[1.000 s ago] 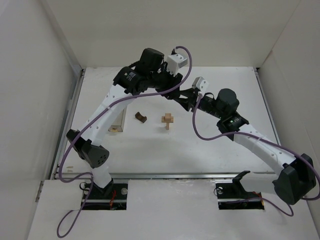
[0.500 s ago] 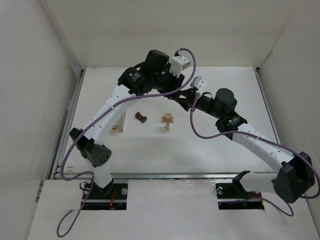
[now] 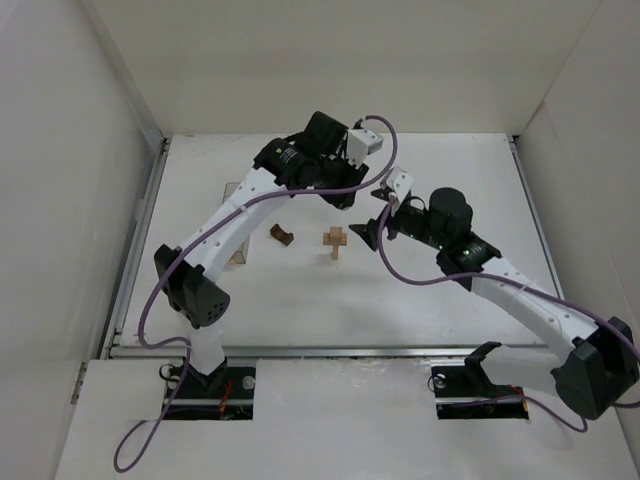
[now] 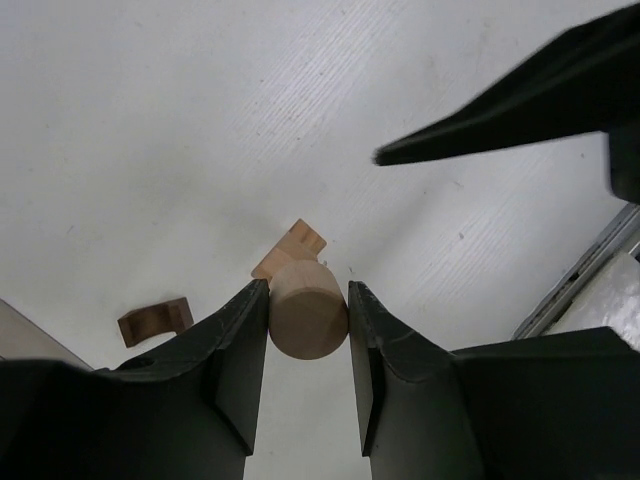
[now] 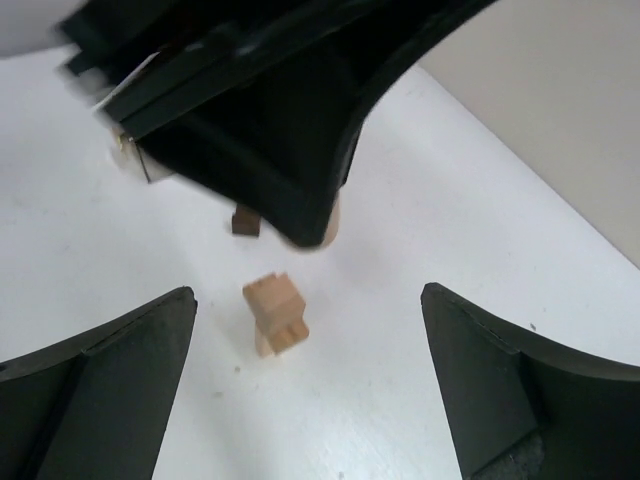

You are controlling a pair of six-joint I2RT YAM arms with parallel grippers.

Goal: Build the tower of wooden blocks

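Note:
The wood block tower (image 3: pixel 338 240) stands mid-table as a pale tan post with a crosspiece on top; it also shows in both wrist views (image 4: pixel 292 250) (image 5: pixel 275 312). A dark brown arch block (image 3: pixel 282 236) (image 4: pixel 153 320) lies on the table to its left. My left gripper (image 3: pixel 343 200) (image 4: pixel 307 290) hangs just above and behind the tower, shut on a pale wooden cylinder (image 4: pixel 307 308). My right gripper (image 3: pixel 368 218) (image 5: pixel 308 295) is open wide just right of the tower, holding nothing. One of its fingers (image 4: pixel 520 110) crosses the left wrist view.
A clear plastic box (image 3: pixel 238 260) stands left of the arch, mostly hidden under my left arm. White walls close in the table on the left, back and right. A metal rail (image 3: pixel 330 350) runs along the near edge.
My right gripper has opened wide and dropped nearer to the tower. My left arm has come down, bringing the cylinder lower toward the tower.

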